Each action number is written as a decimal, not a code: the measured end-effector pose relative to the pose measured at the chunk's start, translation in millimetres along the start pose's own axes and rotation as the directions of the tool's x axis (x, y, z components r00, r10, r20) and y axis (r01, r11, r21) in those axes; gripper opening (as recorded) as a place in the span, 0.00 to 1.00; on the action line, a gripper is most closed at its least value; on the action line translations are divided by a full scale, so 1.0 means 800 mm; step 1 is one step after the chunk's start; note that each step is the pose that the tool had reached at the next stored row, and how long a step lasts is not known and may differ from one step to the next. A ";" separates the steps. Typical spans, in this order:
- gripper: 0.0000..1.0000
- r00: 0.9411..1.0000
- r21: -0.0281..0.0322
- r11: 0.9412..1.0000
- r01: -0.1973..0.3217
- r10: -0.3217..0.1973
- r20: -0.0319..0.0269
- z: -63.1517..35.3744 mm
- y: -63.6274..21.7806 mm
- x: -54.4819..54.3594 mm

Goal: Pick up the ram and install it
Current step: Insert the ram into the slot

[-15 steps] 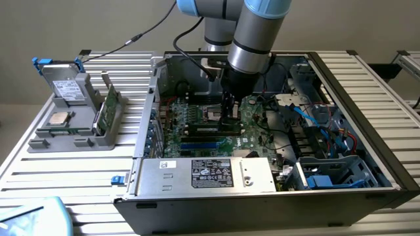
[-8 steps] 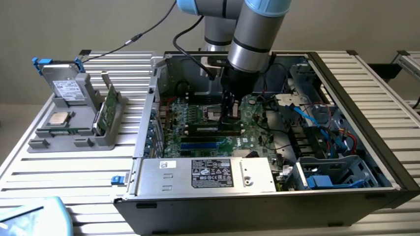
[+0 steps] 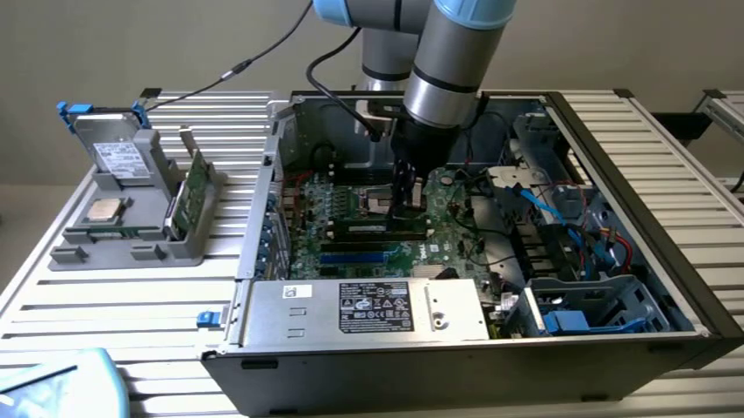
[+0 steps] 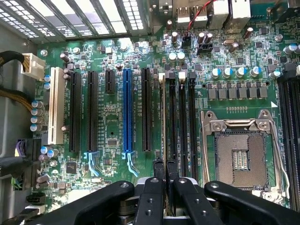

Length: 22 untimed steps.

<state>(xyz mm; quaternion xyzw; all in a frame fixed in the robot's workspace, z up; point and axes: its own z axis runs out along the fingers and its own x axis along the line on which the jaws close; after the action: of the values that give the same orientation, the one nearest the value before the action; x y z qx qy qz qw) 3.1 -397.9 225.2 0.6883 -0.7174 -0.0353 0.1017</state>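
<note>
You are in the install half of the job: the gripper (image 3: 407, 205) is down inside the open computer case (image 3: 651, 174), at the centre of the exterior view, low over the motherboard (image 3: 348, 205). The pick-up looks done, and the stick is not yet seated.

In the wrist view the two black fingers (image 4: 158, 171) stand almost together with a slim gap between them. In that gap runs a thin strip seen edge-on, which I judge to be the ram (image 4: 163, 140). So read the gripper (image 4: 165, 176) as pinched onto the ram by its flat faces, not hanging loose. The ram lies parallel to the black memory slots (image 4: 183, 122), just beside the nearest one, between the blue expansion slot (image 4: 127, 112) and the bare processor socket (image 4: 243, 159).

As I judge it, seating calls for the stick's lower edge to sit square over one slot along its whole length, with no twist, and for a straight push down (a skewed press could jam it against the slot wall). Whether the slot's end latches are open I cannot tell.

At the exterior view's left, the grey parts tray (image 3: 128, 235) holds the larger green card (image 3: 192, 196), well apart from the work
</note>
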 end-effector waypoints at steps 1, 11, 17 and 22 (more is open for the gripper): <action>0.13 1.000 0.000 1.000 0.000 0.000 0.000 0.000 0.000 0.000; 0.13 1.000 0.000 1.000 0.000 0.000 0.000 -0.005 0.001 0.000; 0.13 1.000 0.000 1.000 0.000 0.000 0.000 -0.005 0.001 0.000; 0.13 1.000 0.000 1.000 0.000 0.000 0.000 -0.003 0.000 0.000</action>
<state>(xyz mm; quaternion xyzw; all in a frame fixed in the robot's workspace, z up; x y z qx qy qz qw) 3.3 -397.9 227.7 0.6883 -0.7174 -0.0352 0.1015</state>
